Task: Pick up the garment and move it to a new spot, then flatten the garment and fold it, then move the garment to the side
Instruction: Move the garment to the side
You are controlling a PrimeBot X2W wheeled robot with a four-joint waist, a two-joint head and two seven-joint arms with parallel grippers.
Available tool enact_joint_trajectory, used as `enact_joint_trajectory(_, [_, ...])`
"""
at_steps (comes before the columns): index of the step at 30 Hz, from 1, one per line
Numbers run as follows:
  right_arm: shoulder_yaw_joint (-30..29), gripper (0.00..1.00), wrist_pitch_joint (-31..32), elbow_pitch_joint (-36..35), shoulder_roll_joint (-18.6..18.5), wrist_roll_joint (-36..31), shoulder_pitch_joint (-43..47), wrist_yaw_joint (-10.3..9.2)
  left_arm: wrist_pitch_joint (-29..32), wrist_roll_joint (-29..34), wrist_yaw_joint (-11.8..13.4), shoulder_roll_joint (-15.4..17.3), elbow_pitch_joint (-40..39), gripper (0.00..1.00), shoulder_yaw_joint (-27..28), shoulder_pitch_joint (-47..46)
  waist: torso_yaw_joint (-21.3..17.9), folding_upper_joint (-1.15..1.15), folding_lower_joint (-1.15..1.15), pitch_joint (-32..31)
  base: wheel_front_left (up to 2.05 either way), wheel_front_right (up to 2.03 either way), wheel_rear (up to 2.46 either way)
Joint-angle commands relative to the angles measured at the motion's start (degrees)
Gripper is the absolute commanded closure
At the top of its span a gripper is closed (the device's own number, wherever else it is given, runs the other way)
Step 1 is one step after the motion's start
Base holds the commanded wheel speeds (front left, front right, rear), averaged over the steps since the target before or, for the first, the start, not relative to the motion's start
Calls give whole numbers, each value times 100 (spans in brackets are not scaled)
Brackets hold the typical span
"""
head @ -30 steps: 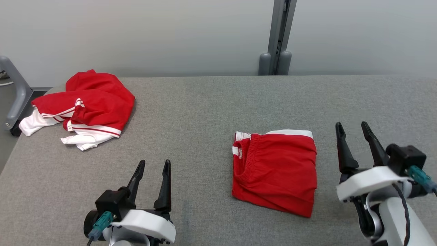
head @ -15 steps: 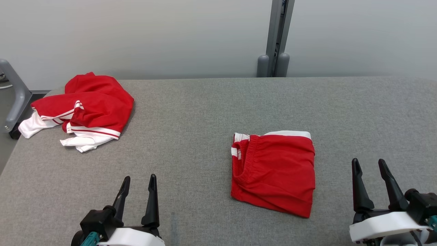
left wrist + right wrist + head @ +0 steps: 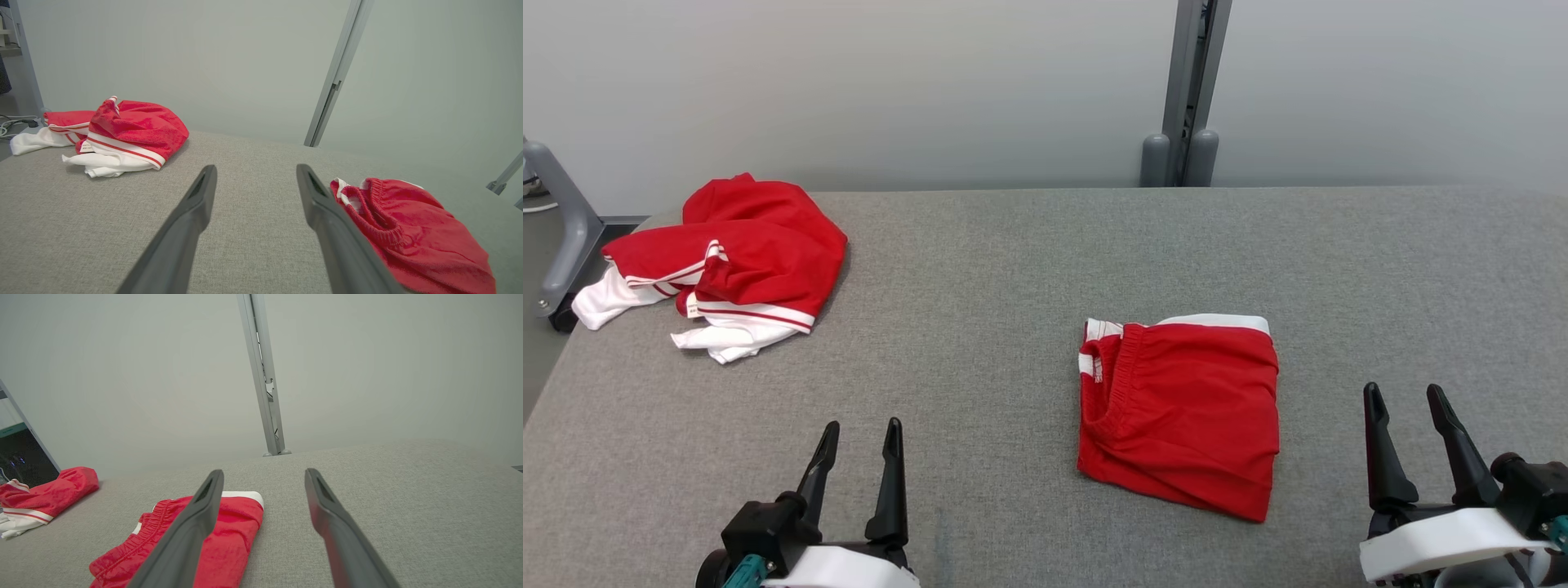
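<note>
Two garments lie on the grey fabric-covered surface (image 3: 980,269). The folded red shorts (image 3: 1180,412), white trim along the far edge, lie flat right of centre, between the two claws and nearer the right one. A crumpled red-and-white garment (image 3: 727,261) sits at the far left corner, well apart from them.

Left claw (image 3: 863,425): fingers spread wide, empty, at the near edge, clear of all cloth. Right claw (image 3: 1403,389): likewise wide and empty, just right of the shorts, not touching them.

Head view records a grey upright post (image 3: 1191,82) behind the surface and a bent frame leg (image 3: 560,229) at the left. Left wrist view adds the shorts' gathered elastic waistband (image 3: 380,212) and cables (image 3: 14,122) on the floor beyond the crumpled garment. Right wrist view adds a dark panel (image 3: 20,457) at its left edge, possibly a screen; too dim to confirm.
</note>
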Motion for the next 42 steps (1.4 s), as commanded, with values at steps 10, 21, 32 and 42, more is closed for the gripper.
enact_joint_trajectory(10, [-239, 0, 648, 209, -21, 60, -244, 3, -8, -8, 48, 27, 59, 0, -57, -105, 58, 0, 0, 40, 0, 0, 0])
enact_joint_trajectory(21, [-309, 0, 2950, 699, -262, 528, -982, 3, -8, -53, 12, -6, 183, 0, -176, -185, 320, 0, 0, 131, 0, 0, 0])
enact_joint_trajectory(32, [-518, 0, 4275, 1577, -410, 1330, -1635, 3, -8, -59, -32, -42, 266, 0, -228, -293, 705, 0, 0, 315, 0, 0, 0])
enact_joint_trajectory(42, [-567, 0, 4594, 2438, -354, 1521, -2097, 3, -8, -11, -55, -60, 302, 0, -213, -343, 868, 0, 0, 447, 0, 0, 0])
